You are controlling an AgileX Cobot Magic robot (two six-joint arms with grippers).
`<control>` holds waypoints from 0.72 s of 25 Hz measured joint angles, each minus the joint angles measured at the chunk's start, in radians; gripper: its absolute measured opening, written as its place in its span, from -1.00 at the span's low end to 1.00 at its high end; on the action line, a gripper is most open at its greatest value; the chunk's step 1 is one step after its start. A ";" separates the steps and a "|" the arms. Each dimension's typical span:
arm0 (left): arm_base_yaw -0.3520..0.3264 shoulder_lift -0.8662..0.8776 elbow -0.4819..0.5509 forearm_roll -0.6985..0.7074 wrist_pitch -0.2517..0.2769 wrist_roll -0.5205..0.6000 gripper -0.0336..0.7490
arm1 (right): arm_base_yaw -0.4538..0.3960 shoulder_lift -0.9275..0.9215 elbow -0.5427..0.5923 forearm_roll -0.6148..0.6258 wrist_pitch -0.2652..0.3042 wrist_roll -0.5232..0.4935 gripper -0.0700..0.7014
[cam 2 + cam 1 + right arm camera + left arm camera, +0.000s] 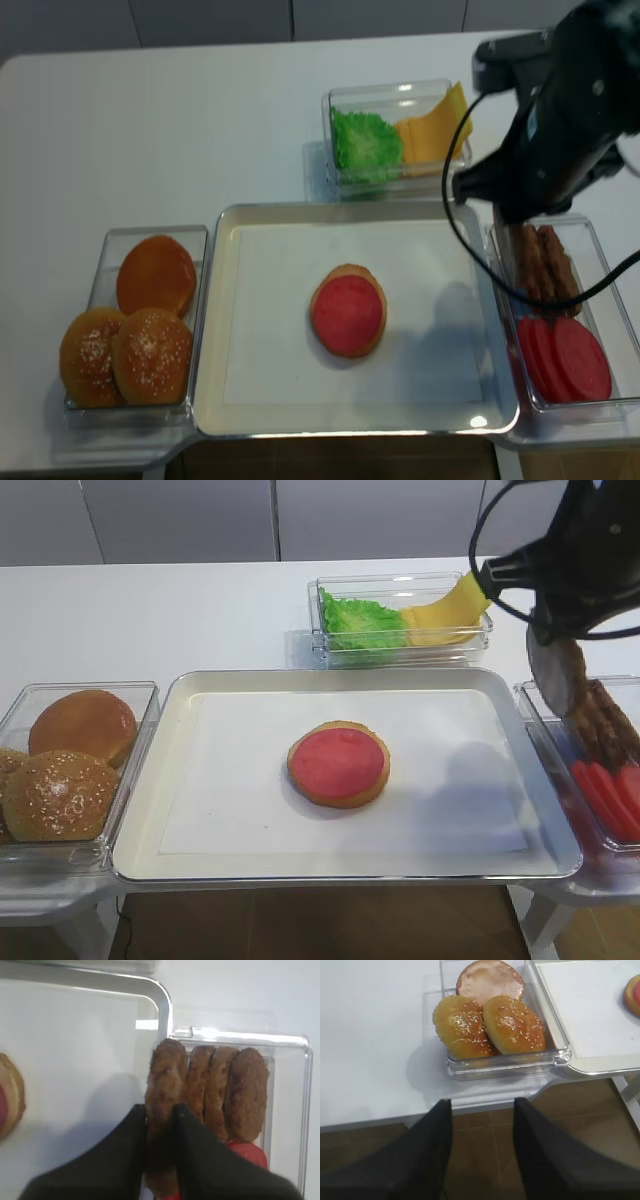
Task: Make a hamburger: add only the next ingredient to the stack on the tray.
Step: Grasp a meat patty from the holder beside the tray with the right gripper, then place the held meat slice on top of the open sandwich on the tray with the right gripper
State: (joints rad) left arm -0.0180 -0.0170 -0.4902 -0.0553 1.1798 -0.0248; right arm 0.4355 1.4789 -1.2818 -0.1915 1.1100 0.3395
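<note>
The right gripper (pixel 161 1110) is clamped edge-on around the leftmost meat patty (pixel 164 1085), which stands upright because the patties are filed on edge in their clear bin (pixel 287 1045); pinching across its thin width gives the firmest hold. The remaining patties (pixel 225 1092) stand just beside it. The stack (pixel 339 763) waits well off to its left on the tray (pixel 150 780). The left gripper (pixel 482 1125) hangs parted and empty, near the seeded buns (pixel 487 1025).
</note>
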 joint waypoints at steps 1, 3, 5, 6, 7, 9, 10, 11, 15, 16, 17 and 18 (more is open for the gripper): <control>0.000 0.000 0.000 0.000 0.000 0.000 -0.14 | 0.012 -0.015 -0.014 -0.010 0.008 0.000 -0.44; 0.000 0.000 0.000 0.000 0.000 0.000 -0.14 | 0.041 -0.040 -0.042 -0.027 0.022 0.002 -0.44; 0.000 0.000 0.000 0.000 0.000 0.000 -0.14 | 0.084 -0.057 -0.072 -0.045 0.043 0.004 -0.44; 0.000 0.000 0.000 0.000 0.000 0.000 -0.14 | 0.104 -0.061 -0.087 -0.051 0.053 0.004 -0.44; 0.000 0.000 0.000 0.000 0.000 0.000 -0.14 | 0.130 -0.061 -0.099 -0.055 0.058 0.009 -0.44; 0.000 0.000 0.000 0.000 0.000 0.000 -0.14 | 0.181 -0.061 -0.109 -0.072 0.061 0.027 -0.44; 0.000 0.000 0.000 0.000 0.000 0.000 -0.14 | 0.210 -0.059 -0.112 -0.080 0.058 0.039 -0.44; 0.000 0.000 0.000 0.000 0.000 0.000 -0.14 | 0.239 -0.057 -0.113 -0.088 0.053 0.052 -0.44; 0.000 0.000 0.000 0.000 0.000 0.000 -0.14 | 0.340 -0.014 -0.113 -0.102 0.020 0.081 -0.44; 0.000 0.000 0.000 0.000 0.000 0.000 -0.14 | 0.361 0.003 -0.113 -0.113 0.006 0.094 -0.44; 0.000 0.000 0.000 0.000 0.000 0.000 -0.14 | 0.383 0.026 -0.113 -0.127 -0.004 0.106 -0.44; 0.000 0.000 0.000 0.000 0.000 0.000 -0.14 | 0.404 0.052 -0.113 -0.145 -0.014 0.121 -0.44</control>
State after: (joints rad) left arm -0.0180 -0.0170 -0.4902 -0.0553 1.1798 -0.0248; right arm 0.8396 1.5306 -1.3948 -0.3367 1.0964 0.4609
